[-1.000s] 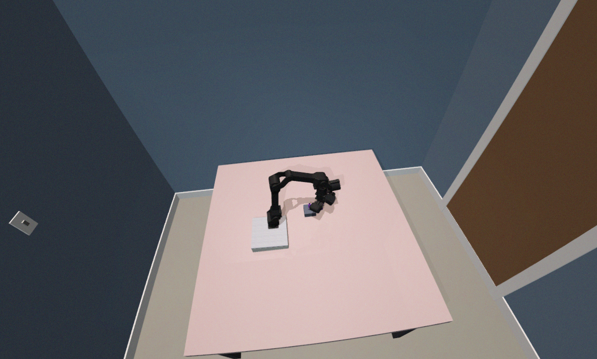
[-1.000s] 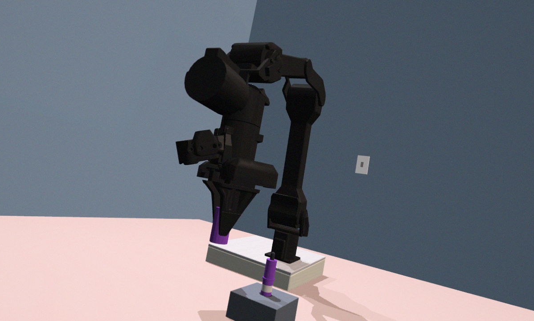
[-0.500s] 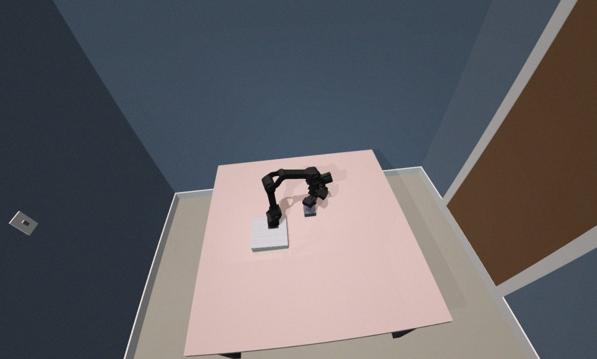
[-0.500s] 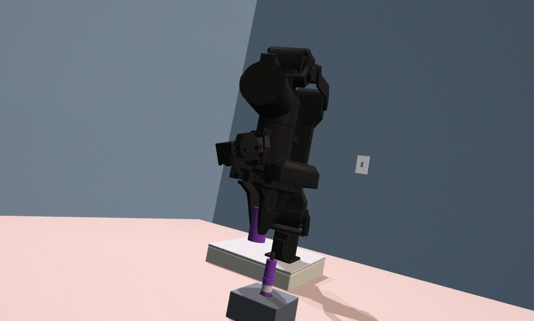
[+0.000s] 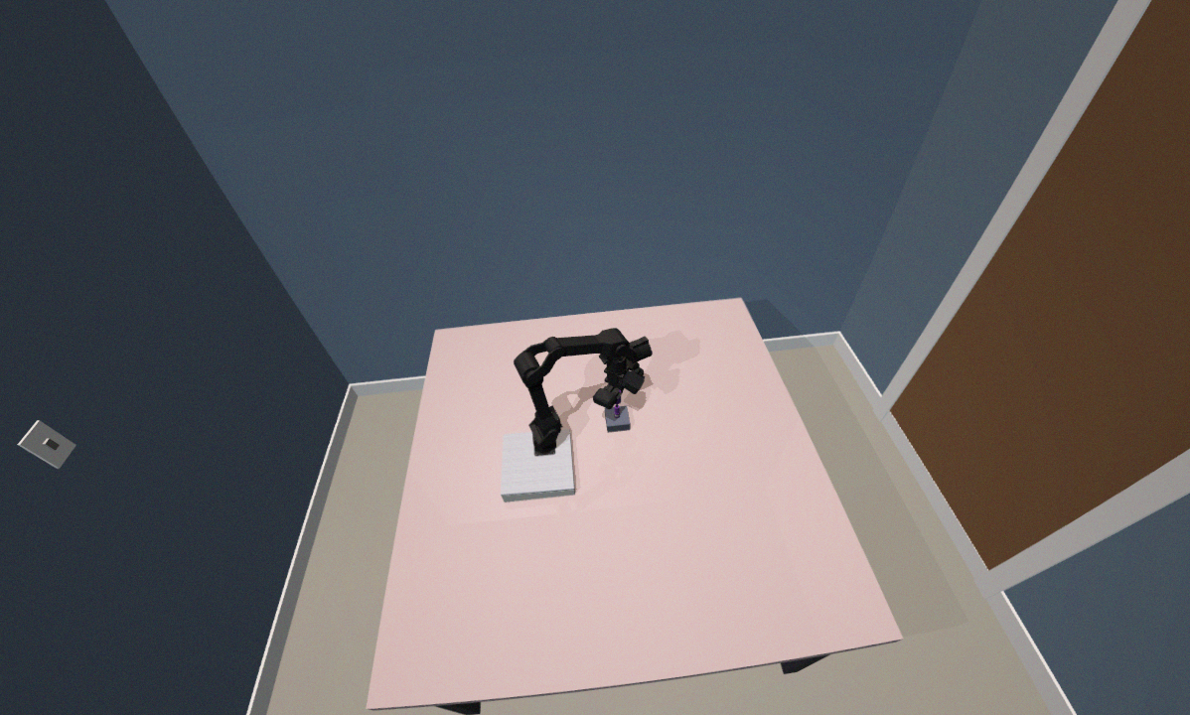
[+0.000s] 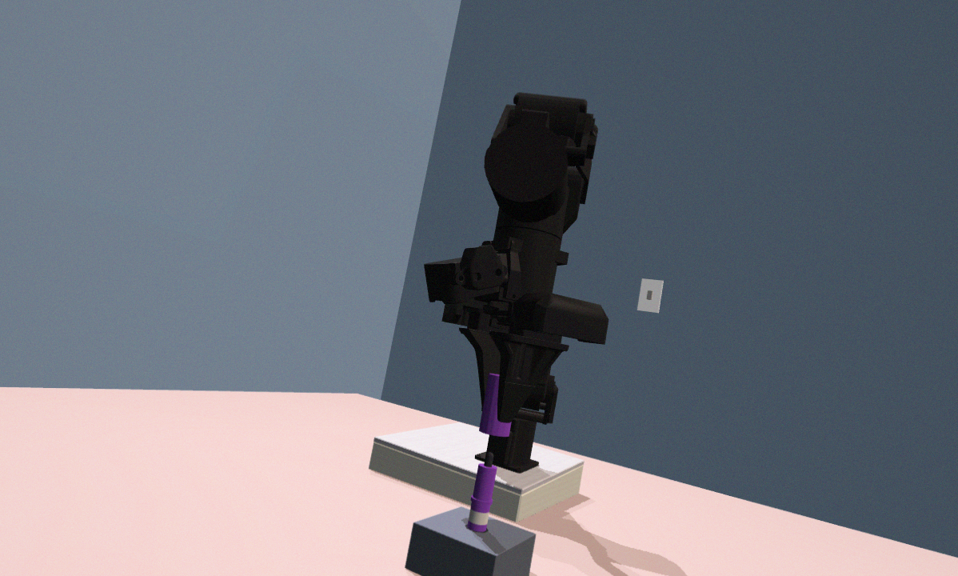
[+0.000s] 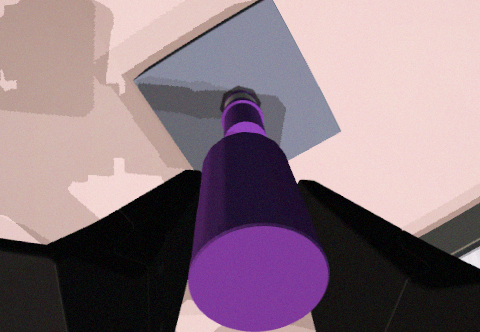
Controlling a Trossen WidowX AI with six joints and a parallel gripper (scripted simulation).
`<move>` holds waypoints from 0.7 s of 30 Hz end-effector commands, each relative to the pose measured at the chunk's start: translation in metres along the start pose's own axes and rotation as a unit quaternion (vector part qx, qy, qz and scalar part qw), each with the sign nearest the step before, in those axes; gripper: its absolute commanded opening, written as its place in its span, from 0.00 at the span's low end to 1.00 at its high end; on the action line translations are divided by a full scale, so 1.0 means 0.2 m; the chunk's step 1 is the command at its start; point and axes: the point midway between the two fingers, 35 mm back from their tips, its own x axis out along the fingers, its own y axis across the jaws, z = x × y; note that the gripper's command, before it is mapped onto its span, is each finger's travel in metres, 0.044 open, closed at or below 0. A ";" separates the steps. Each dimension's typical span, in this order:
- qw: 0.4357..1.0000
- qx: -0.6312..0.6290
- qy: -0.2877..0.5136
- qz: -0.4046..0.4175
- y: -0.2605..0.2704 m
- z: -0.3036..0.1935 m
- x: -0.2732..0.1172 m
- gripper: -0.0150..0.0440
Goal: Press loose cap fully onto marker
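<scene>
— Largest item?
— Desk (image 5: 653,569) (image 6: 145,486) (image 7: 410,72), one, pink top. Upon it stands the landmark for all places: the holder block (image 5: 617,427) (image 6: 450,555) (image 7: 300,92), grey, squared.
— Next in size?
— Robot arm (image 5: 577,345) (image 6: 528,171), one, black, jointed; its foot is beyond the holder block in the exterior view, its far end above the block.
— And beneath that foot?
— Base slab (image 5: 536,476) (image 6: 439,466), one, pale, flat, near the holder block and apart from it.
— The gripper?
— Gripper (image 5: 618,397) (image 6: 498,411) (image 7: 248,191), one, black, pointing down above the holder block. Its two fingers pinch the cap, one at either side.
— The marker?
— Marker (image 6: 482,490) (image 7: 243,112), one, purple with a pale band and dark tip, upright in the holder block, tip uncovered.
— Smallest entry?
— Cap (image 6: 494,418) (image 7: 255,252), one, purple, wider at its lower rim in the exterior view. Held over the holder block, above the marker's tip; a gap shows between them, so it is off the marker.
</scene>
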 end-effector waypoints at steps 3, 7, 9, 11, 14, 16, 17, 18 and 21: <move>1.000 0.002 -0.002 -0.002 -0.01 0.00 0.02 0.25; 1.000 0.002 -0.002 -0.002 0.00 0.00 0.05 0.25; 1.000 0.002 -0.002 -0.002 0.00 0.00 0.06 0.25; 1.000 0.002 -0.002 -0.002 0.00 0.00 0.08 0.25; 1.000 0.002 -0.002 -0.002 0.00 0.00 0.10 0.25; 1.000 0.002 -0.002 -0.002 0.00 0.00 0.12 0.25; 1.000 0.002 -0.002 -0.002 0.00 0.00 0.13 0.25; 1.000 0.002 -0.002 -0.002 0.00 0.00 0.14 0.25; 1.000 0.002 -0.002 -0.002 0.00 0.00 0.16 0.25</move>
